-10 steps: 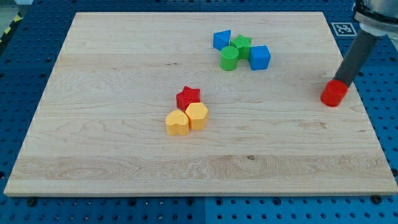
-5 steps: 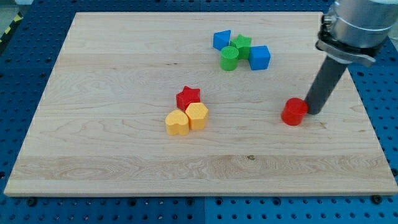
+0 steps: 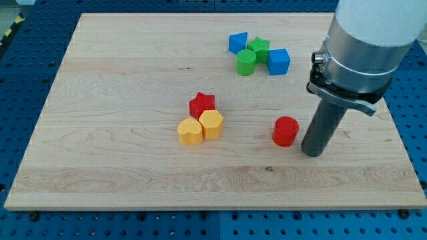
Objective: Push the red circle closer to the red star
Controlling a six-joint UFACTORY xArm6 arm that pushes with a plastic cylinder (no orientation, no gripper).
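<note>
The rod's tip (image 3: 311, 153) rests just right of the red circle (image 3: 285, 131). The red star (image 3: 201, 105) sits well to the view's left. The arm carries no pincer, only the rod.

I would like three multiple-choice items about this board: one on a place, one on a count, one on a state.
1. Where is my tip relative to the red circle?
A. at the view's left of it
B. at the view's right of it, slightly lower
C. above it, near the blue blocks

2. How many yellow blocks lie on the board?
A. one
B. two
C. three

3. What is the state of the red star?
A. alone, far from every block
B. stacked on the green star
C. packed against the yellow blocks

Answers:
1. B, since the rod stands just past the circle's right side.
2. B, since only the yellow heart and the yellow hexagon are yellow.
3. C, since the star sits directly above that pair with no visible gap, while the green star is in the top cluster.
</note>
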